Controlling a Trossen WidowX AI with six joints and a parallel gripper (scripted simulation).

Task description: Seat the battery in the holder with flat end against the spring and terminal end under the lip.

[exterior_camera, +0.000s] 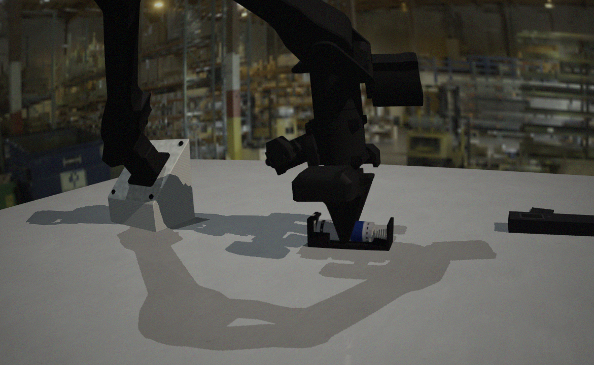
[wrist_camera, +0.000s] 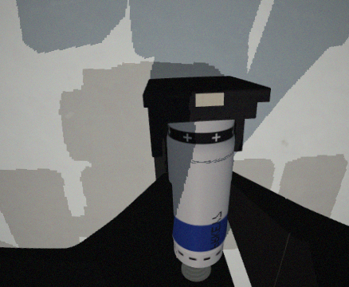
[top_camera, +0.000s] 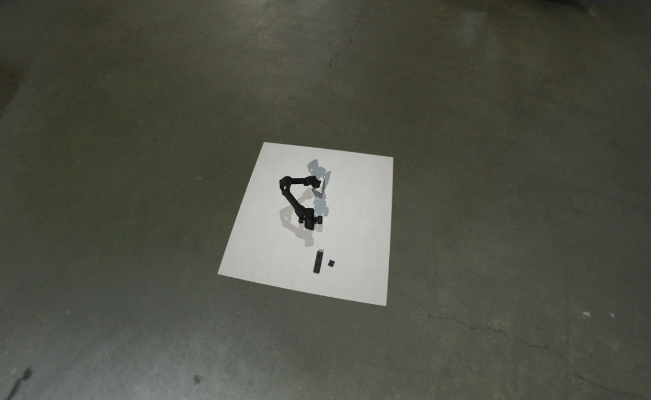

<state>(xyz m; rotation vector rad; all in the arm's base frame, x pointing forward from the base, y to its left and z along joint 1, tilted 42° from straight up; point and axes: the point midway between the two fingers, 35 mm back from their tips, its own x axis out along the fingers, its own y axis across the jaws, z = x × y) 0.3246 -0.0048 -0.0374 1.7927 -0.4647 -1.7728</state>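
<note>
The battery (exterior_camera: 358, 231) (wrist_camera: 206, 179), white with a blue band, lies nearly level lengthwise in the black holder (exterior_camera: 349, 246) (wrist_camera: 154, 93). Its flat end faces the spring (exterior_camera: 380, 233) (wrist_camera: 196, 273) and meets it; the spring spans to the holder's end wall. In the wrist view its plus-marked end reaches under the lip side of the holder, and the terminal nub is hidden. My gripper (exterior_camera: 344, 236) (wrist_camera: 197, 181) is shut on the battery's middle, fingers down inside the holder. Whether the battery touches the holder floor is hidden behind the finger. The arm covers the holder in the top view.
A long dark box (top_camera: 318, 261) (exterior_camera: 555, 224) lies beyond the spring end of the holder, with a small dark block (top_camera: 331, 263) (exterior_camera: 542, 210) beside it. The arm's wedge-shaped mount (exterior_camera: 176, 199) stands on the lip side. All stand on the white table top (top_camera: 357, 214) (exterior_camera: 244, 326).
</note>
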